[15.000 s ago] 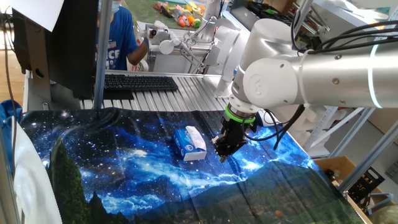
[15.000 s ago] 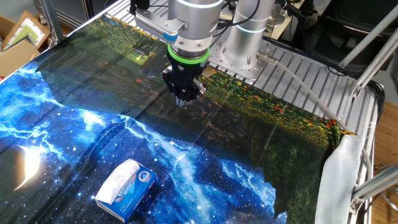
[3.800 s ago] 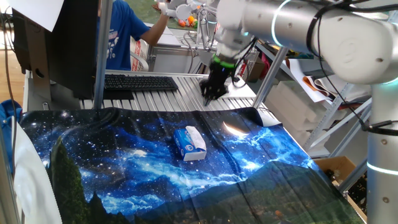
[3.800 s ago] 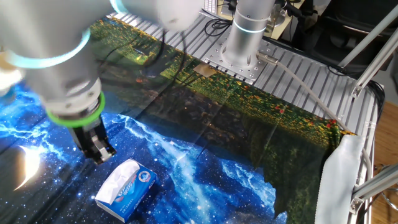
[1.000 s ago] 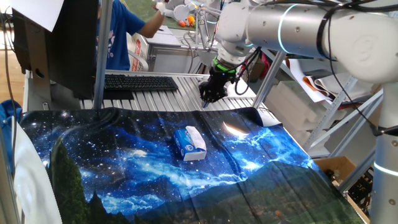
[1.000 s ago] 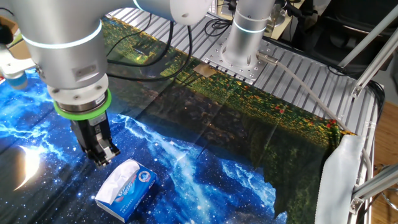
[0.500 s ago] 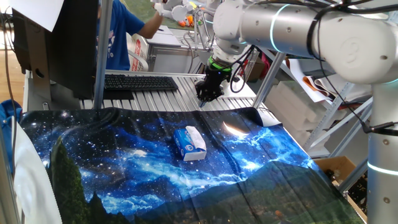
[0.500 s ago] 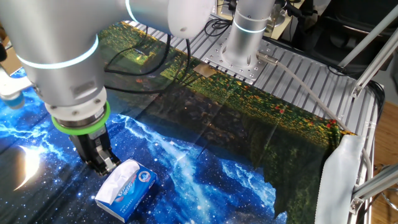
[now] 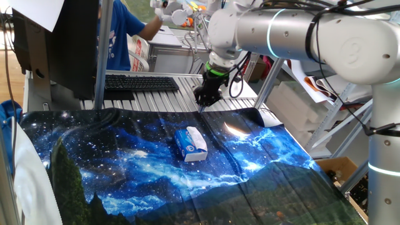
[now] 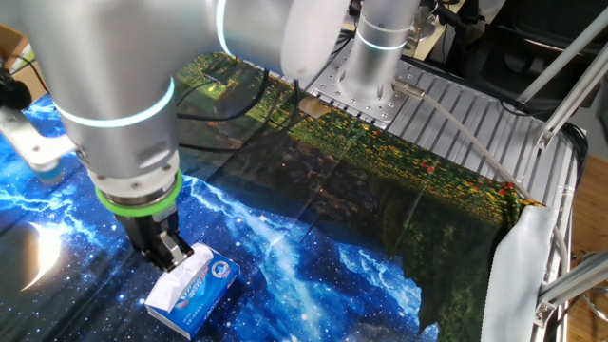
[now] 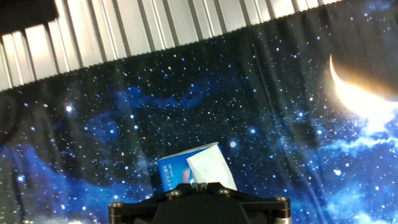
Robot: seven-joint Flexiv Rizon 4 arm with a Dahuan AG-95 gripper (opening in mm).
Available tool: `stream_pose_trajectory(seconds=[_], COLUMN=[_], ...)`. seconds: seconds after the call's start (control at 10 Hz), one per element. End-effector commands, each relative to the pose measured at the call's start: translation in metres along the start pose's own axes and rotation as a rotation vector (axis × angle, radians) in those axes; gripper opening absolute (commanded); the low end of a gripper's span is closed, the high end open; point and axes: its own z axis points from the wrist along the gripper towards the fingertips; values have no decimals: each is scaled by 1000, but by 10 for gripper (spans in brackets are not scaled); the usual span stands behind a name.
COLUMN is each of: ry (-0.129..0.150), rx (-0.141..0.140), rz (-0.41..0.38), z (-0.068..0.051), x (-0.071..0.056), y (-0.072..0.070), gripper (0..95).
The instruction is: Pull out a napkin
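A blue tissue pack (image 9: pixel 189 144) lies near the middle of the surface (image 9: pixel 112 181), which is draped in a starry blue cloth, with the white napkin (image 9: pixel 196 136) poking from its top toward the right-hand side in one fixed view. The pack's long axis runs roughly from the far edge toward the near edge there. Above and behind it, toward the far edge where a black keyboard (image 9: pixel 140 82) sits on the ribbed metal, the gripper (image 9: pixel 203 100) hangs well clear of the pack, pointing down. From the other fixed view the gripper (image 10: pixel 163 249) appears just over the pack's (image 10: pixel 195 290) far end. The hand view places the napkin (image 11: pixel 209 168) directly below the jaws. Whether the jaws stand wide or narrow cannot be told from any view; they hold nothing visible.
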Motion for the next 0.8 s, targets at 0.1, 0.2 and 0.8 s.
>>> stream_pose_trajectory(seconds=[0.1, 0.2, 0.8], ry=[-7, -10, -23], rx=[15, 28, 81], rz=[-40, -72, -57], z=[6, 9, 34], x=[2, 2, 17], y=[-3, -4, -7], gripper=[0, 0, 0])
